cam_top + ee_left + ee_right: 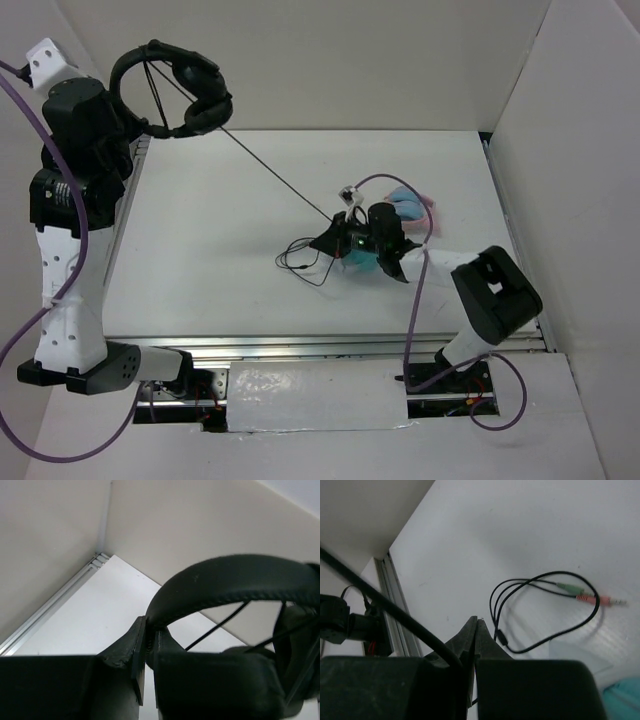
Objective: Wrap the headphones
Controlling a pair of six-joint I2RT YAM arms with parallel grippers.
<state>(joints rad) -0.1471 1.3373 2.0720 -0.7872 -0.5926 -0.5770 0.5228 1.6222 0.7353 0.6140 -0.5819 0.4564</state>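
Checking in from my remote seat. The left gripper [147, 636] is clamped hard on the headband [235, 572] of the headphones [172, 88], holding them in the air over the far-left corner of the table [230, 220].

The headband is matte black and leathery-looking, with a stitched seam along its edge. The earcups [205, 100] are round and padded.

The thin black cable [275, 177] runs dead straight and taut, diagonally down to the right gripper [475, 630]. Its jaws are pinched together on the cable, low over the middle of the table.

Past that grip, the slack lies in a loose loop on the smooth white tabletop. It ends in a green plug [570, 586] and a pink plug [592, 599], both with metal tips.

There's a teal item [355, 260] right under that gripper, and a pink-and-blue item [415, 205] just behind it.
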